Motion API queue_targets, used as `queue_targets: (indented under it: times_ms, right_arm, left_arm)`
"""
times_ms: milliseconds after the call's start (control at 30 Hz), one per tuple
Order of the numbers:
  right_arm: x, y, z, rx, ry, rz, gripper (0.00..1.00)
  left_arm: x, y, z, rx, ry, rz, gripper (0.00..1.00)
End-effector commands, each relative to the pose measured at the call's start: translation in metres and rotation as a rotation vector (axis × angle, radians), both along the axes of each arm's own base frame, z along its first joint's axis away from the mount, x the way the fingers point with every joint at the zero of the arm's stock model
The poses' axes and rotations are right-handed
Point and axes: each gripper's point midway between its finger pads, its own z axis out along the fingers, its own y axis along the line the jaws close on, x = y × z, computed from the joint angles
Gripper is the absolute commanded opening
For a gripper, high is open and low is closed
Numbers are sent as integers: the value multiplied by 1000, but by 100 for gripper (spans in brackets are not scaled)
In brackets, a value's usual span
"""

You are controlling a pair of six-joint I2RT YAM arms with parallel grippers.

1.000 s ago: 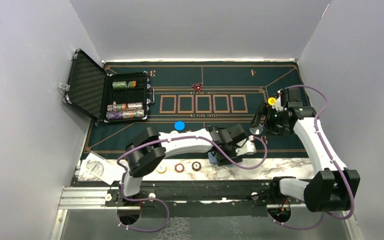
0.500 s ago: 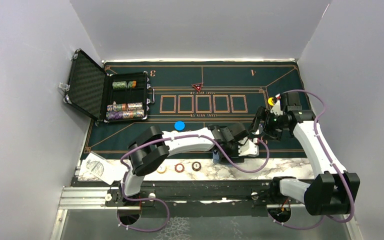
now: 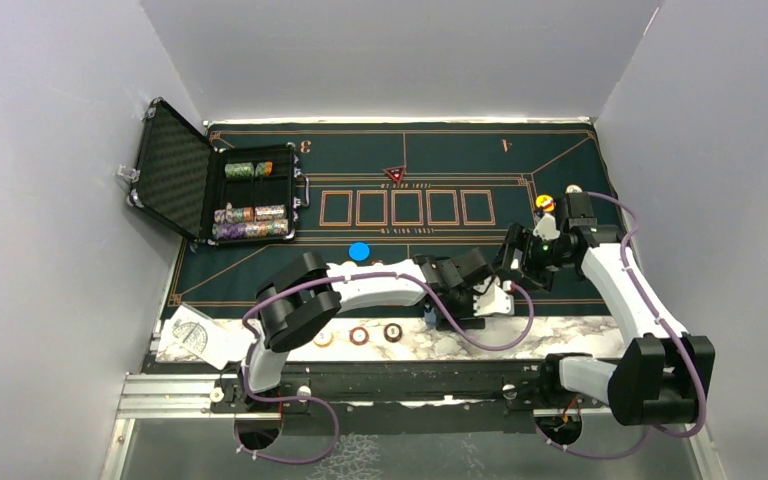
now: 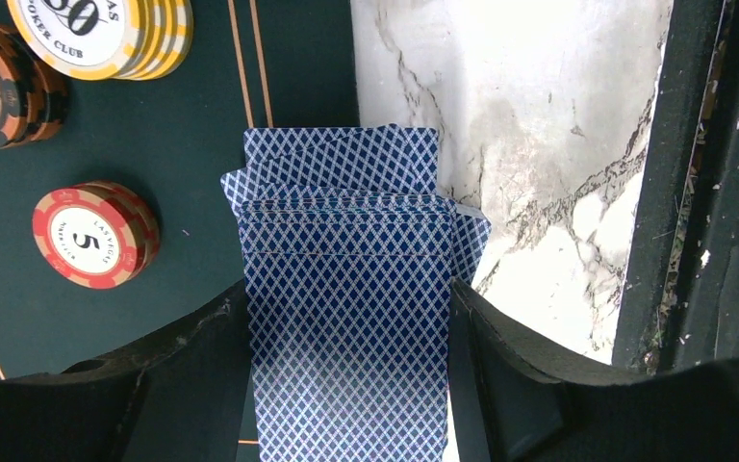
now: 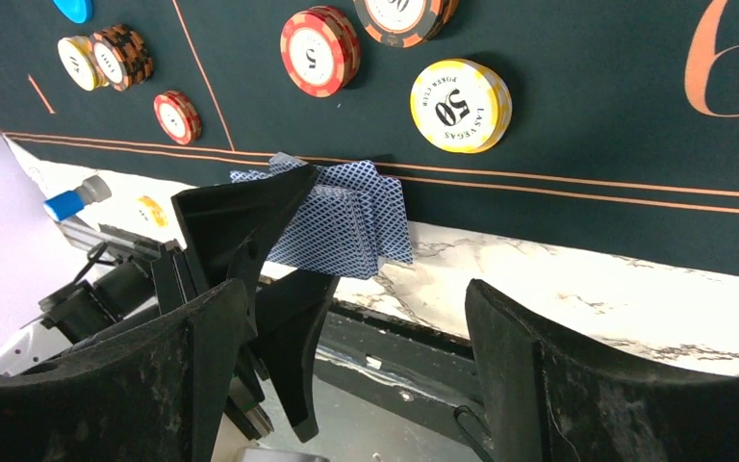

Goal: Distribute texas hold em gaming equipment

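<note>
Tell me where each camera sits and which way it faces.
Top: above and behind the bases, facing down on the green mat; left arm and right arm show.
Left wrist: on the left arm, facing down along the left tool, which clamps the cards.
Right wrist: on the right arm, facing past the open right tool toward the marble table edge.
Shared: both wrist views show those cards and chips nearby.

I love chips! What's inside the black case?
Rows of colourful chips lie in the open case. Its lid holds only foam. Anything beneath the chips is hidden.
</note>
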Motion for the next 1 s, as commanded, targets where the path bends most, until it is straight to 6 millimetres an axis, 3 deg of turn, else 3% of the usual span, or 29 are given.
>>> queue_targets:
  times_ms: [0,67,167,200,300,467,600,700,800,967]
  right_arm:
    - [-5,11,-3,64,28,38,85]
    - [-6,13,-5,79,42,47,85]
    - [-14,16,-13,102,93,59,85]
    - [-15,17,-14,109,94,62,85]
    - [-17,19,-16,124,106,70,85]
    - [-20,24,-17,159,118,85,85]
    - [-26,28,-26,171,149,103,83]
    - [-24,30,-35,159,141,110,82]
    - [-25,37,-48,121,148,140,81]
    - [-27,36,-63,52,165,134,75]
  left_arm:
    - [-3,-11,20,-85,-2,-43,53]
    - [-4,-7,18,-80,-2,-46,61]
    - [-3,-9,27,-105,-14,-42,93]
    - [-3,-10,29,-111,-14,-45,98]
    - [-1,-9,38,-124,-25,-35,99]
    - [24,-11,83,-224,-53,93,99]
    - [44,24,130,-365,137,486,99]
    - [27,50,126,-409,365,720,95]
    - [5,58,106,-380,555,848,90]
    - [3,60,78,-369,585,915,79]
